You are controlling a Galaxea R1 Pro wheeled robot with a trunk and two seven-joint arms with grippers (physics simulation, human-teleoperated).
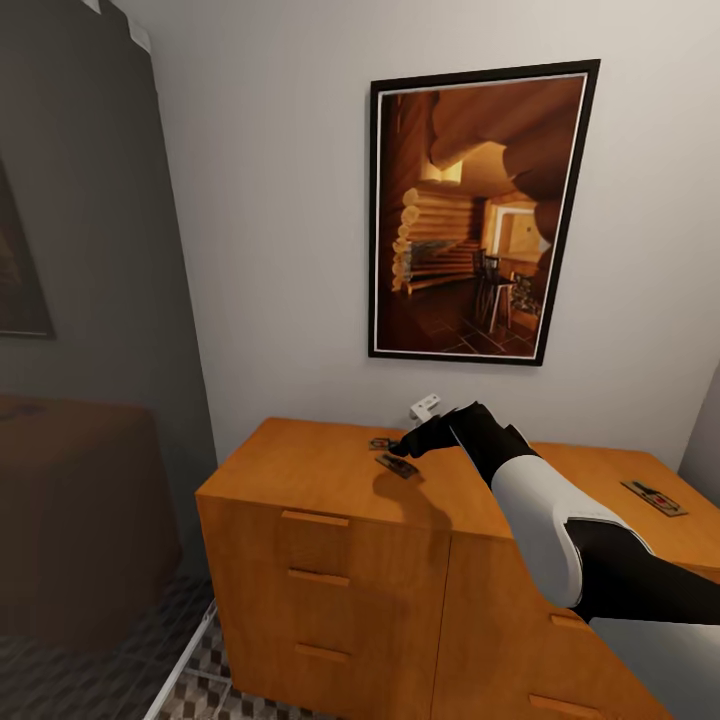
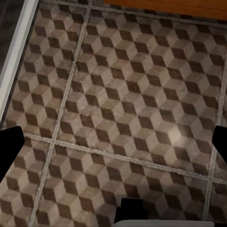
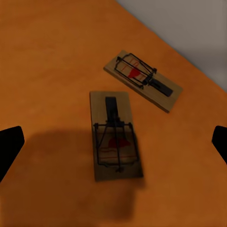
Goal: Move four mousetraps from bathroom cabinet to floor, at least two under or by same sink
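The right end effector (image 1: 408, 445) hangs over the top of the orange-brown cabinet (image 1: 300, 470), toward its back edge near the white wall (image 1: 280, 250). In the right wrist view its two dark fingertips (image 3: 9, 146) sit far apart at opposite borders, so it is spread wide and grips nothing.

Two mousetraps lie flat on the cabinet top below it. The nearer mousetrap (image 3: 115, 135) lies partly in the arm's shadow; the farther mousetrap (image 3: 143, 80) rests just beside it, angled differently, the two apart and not touching. In the head view they show as small dark shapes at (image 1: 397, 466) and (image 1: 380, 443). A third mousetrap (image 1: 654, 498) lies well apart on the cabinet's right side, about midway between its front and back edges. Bare wood surrounds the pair on all sides.

The drawer fronts (image 1: 315, 550) are all closed. A framed picture (image 1: 478, 212) hangs on the wall above the cabinet.

The left end effector (image 2: 113, 142) points down at the cube-patterned bathroom floor (image 2: 118, 94), its fingertips spread at opposite borders with nothing between them. The cabinet's lower edge (image 2: 165, 4) borders that stretch of tile.
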